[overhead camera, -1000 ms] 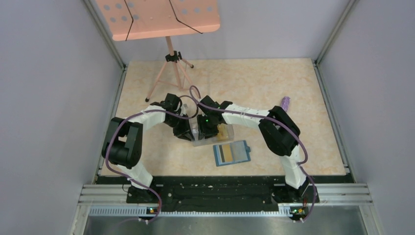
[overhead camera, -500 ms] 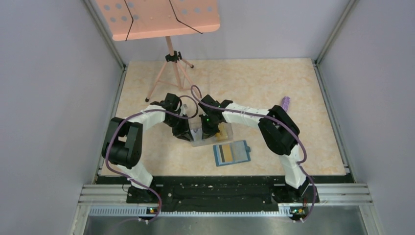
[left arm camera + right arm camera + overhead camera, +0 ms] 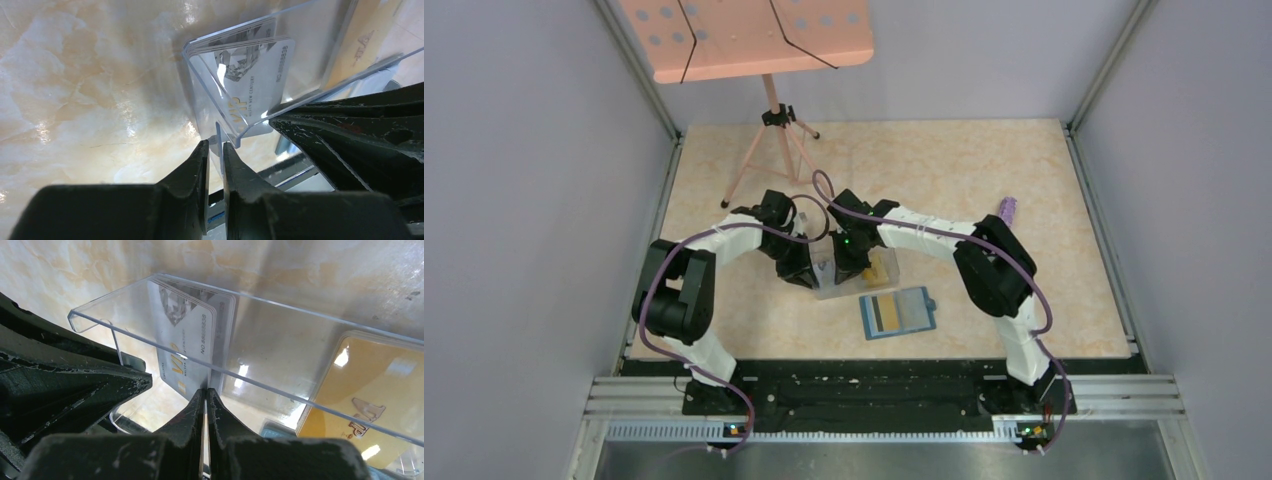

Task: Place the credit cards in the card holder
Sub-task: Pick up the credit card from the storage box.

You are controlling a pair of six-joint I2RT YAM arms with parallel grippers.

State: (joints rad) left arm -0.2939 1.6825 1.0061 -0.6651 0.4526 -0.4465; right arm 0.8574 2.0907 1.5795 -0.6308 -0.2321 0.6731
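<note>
Marble tabletop [image 3: 984,170] | clear box [image 3: 280,335] | grey card [image 3: 187,345] reads "VIP"

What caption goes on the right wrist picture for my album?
Right gripper shut at the grey cards lying in the clear box, gold card nearby.

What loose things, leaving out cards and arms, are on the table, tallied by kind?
clear box: 1
blue wallet: 1
pink stand: 1
purple object: 1
Total: 4

Bright even light, soft shadows, white glints on clear box [image 3: 280,340], blurred foreground.
</note>
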